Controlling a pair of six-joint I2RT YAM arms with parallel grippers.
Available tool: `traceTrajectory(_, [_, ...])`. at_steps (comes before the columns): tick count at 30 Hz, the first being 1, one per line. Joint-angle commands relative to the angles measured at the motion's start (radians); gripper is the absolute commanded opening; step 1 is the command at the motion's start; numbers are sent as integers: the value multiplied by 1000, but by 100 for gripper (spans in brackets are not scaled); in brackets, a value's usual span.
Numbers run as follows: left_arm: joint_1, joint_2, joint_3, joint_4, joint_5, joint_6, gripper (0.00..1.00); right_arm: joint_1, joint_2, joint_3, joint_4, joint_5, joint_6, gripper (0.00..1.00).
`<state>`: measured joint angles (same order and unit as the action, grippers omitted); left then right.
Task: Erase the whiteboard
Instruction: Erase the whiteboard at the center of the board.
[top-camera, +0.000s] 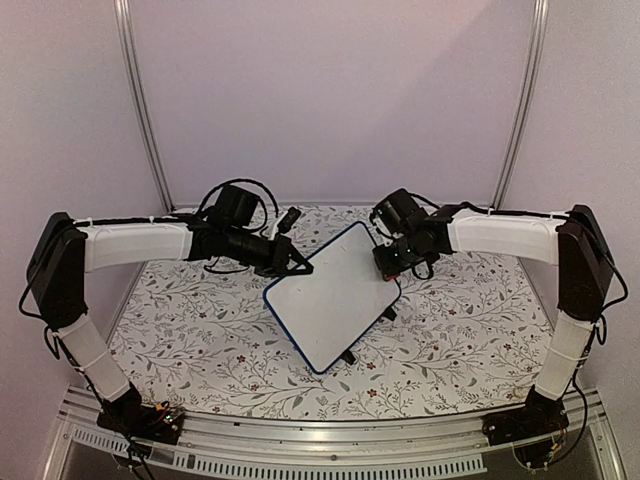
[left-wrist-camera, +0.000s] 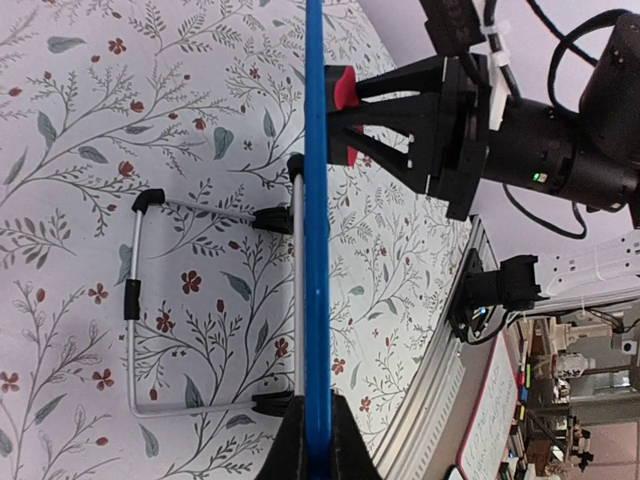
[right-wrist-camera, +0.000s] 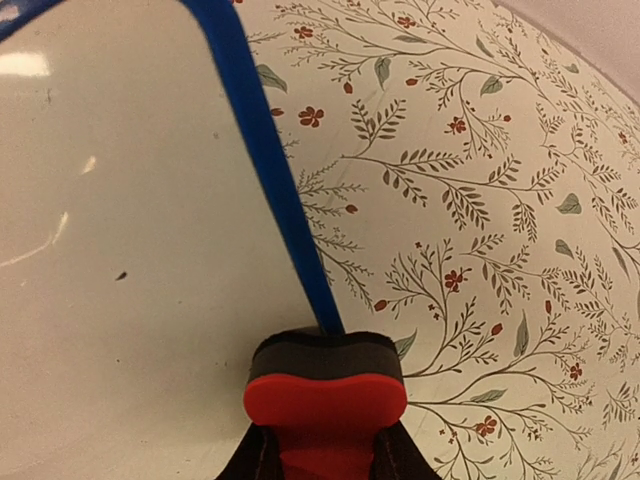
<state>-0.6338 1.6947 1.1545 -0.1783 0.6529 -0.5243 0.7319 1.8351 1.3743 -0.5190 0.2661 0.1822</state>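
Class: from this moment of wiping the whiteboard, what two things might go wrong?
1. The red block in the right end effector sits at the edge of the whiteboard; it may slip off.
2. The left end effector pinches only the thin frame; pressing might twist the board loose.

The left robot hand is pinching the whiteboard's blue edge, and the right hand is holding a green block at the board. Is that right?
Not quite. The block is red, not green, with a dark layer on it, as the right wrist view shows plainly. The rest holds: the left gripper pinches the blue edge of the whiteboard, and the right gripper holds the block at the board.
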Motion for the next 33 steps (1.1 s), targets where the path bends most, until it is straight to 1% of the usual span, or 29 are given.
traceTrajectory(1, [0, -15, -8, 28, 40, 23, 0, 1, 25, -33, 19, -14, -10, 24])
traceTrajectory(8, [0, -15, -9, 28, 42, 20, 0, 1, -24, -169, 40, -25, 16, 24])
traceTrajectory(13, [-3, -14, -10, 31, 42, 19, 0, 1, -42, -195, 47, -30, 25, 24])
traceTrajectory(18, [-6, -14, -10, 30, 42, 20, 0, 1, -28, -123, 37, -36, 18, 24])
traceTrajectory(22, [-6, -16, -9, 30, 42, 21, 0, 1, -7, -13, 25, -36, 0, 24])
traceTrajectory(28, [-6, -20, -9, 30, 45, 21, 0, 1, 78, 156, -29, -37, -33, 24])
traceTrajectory(33, [-4, -23, -9, 30, 44, 23, 0, 4, 110, 179, -28, -63, -38, 24])
